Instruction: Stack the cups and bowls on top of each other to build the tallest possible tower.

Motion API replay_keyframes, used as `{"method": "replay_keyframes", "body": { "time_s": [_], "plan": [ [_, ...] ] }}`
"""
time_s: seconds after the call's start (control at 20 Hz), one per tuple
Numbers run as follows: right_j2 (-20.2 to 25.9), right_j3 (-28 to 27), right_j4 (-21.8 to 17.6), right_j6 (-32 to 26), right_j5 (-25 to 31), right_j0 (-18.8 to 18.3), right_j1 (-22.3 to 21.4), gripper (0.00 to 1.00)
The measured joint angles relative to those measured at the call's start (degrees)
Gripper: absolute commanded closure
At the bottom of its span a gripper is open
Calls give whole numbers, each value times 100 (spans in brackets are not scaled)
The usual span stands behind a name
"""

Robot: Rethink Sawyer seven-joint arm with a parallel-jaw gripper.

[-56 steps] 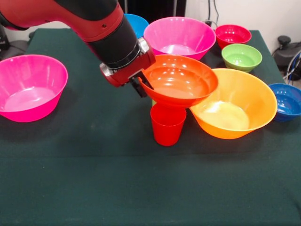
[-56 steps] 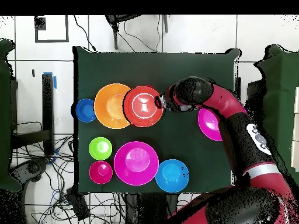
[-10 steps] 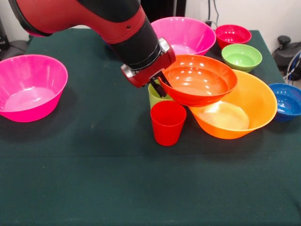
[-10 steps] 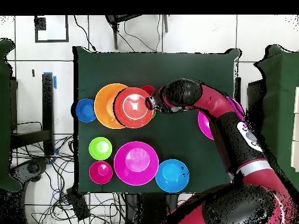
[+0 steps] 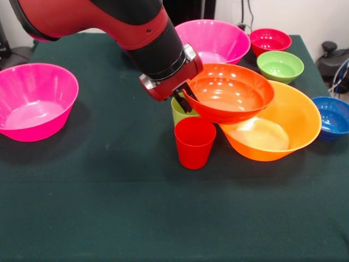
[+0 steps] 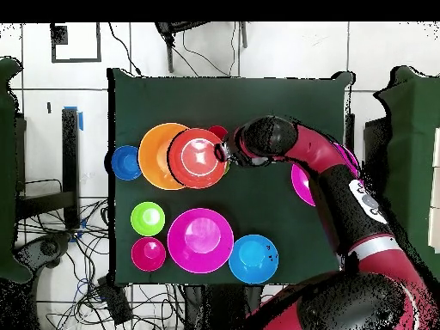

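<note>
From the front, my gripper (image 5: 185,99) is clenched on the left rim of the glossy medium red-orange plastic bowl (image 5: 230,93), which I hold tilted and clear of the table; I judge it is carried this way so it can drop into the big glossy orange plastic bowl (image 5: 283,125), the widest piece and the likely base of a tower. The held bowl overlaps that orange bowl's left edge, above the smooth red tapered plastic cup (image 5: 194,142) and the lime green plastic cup (image 5: 181,112) just behind it, both upright on the dark green cloth-covered table (image 5: 109,207). From overhead, the red-orange bowl (image 6: 198,158) covers the right part of the orange bowl (image 6: 156,155), not yet centred, with my gripper (image 6: 225,153) at its rim; it looks shiny, round and empty
</note>
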Motion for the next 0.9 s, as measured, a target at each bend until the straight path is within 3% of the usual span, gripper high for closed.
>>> {"method": "replay_keyframes", "body": {
  "time_s": [0.9],
  "plan": [
    [-106,-116,-43,0,2,37,-39,100]
  ]
}}
